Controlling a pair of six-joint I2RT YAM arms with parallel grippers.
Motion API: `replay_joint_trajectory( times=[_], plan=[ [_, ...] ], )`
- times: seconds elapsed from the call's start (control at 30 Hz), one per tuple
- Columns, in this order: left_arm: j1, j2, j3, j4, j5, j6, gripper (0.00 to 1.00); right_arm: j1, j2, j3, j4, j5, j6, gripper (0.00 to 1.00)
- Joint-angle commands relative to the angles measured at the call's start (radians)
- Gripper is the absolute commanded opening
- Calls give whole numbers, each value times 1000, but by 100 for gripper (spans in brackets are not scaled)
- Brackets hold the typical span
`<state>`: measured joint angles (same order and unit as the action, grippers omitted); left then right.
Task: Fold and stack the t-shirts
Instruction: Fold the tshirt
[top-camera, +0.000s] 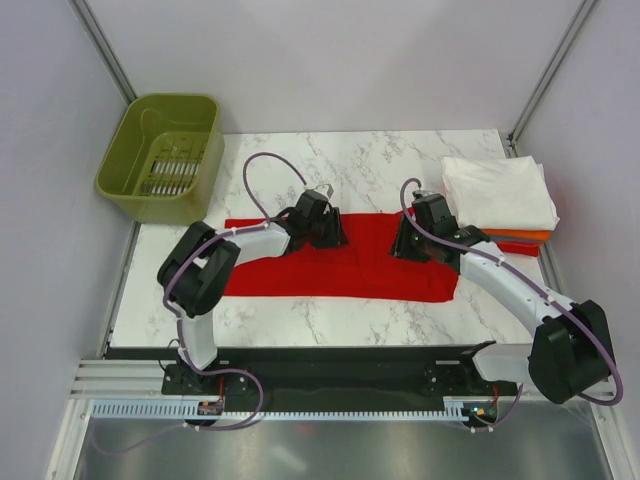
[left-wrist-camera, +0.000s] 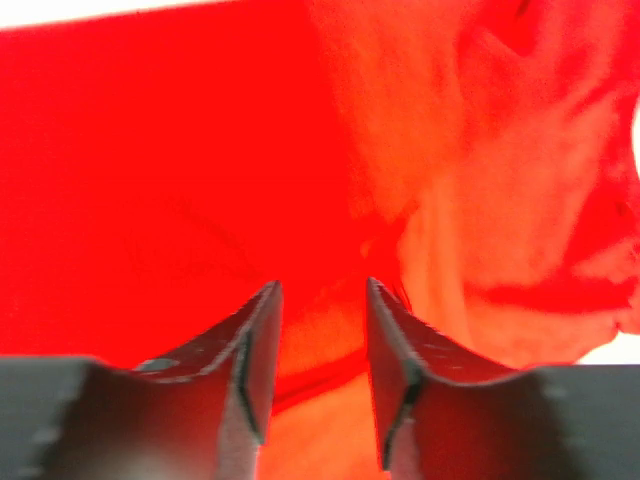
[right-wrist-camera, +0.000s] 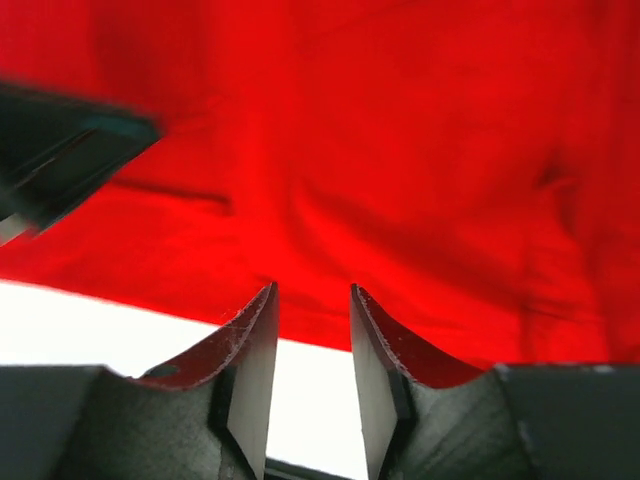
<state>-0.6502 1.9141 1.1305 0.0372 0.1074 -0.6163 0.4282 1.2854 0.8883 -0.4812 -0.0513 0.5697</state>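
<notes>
Red t-shirt spread as a long strip across the marble table. Left gripper and right gripper both low over it, jaws parted, gripping nothing. Folded t-shirts stacked at the right.

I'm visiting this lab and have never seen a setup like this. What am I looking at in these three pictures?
Two robot arms are mounted on a metal frame along the front edge of a marble table. The overhead picture comes from a fixed camera; the other two come from cameras on each wrist, looking past its fingers. A red t-shirt lies folded into a long strip. The left gripper and right gripper are low over it with jaws apart, holding nothing. Folded shirts are stacked at the right; a green basket sits at the far left.
</notes>
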Motion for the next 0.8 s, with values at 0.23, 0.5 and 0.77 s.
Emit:
replay_joint_trajectory(
  times=[0.23, 0.5, 0.77],
  plan=[
    [-150, -263, -129, -33, -3, -103, 53, -16, -86, -109, -34, 249, 13, 37],
    [-200, -216, -140, -65, 43, -166, 49, -80, -167, -248, -1, 263, 61, 34],
    [-215, -187, -138, -68, 67, -174, 48, -167, -132, -333, 87, 150, 44, 34]
  ],
)
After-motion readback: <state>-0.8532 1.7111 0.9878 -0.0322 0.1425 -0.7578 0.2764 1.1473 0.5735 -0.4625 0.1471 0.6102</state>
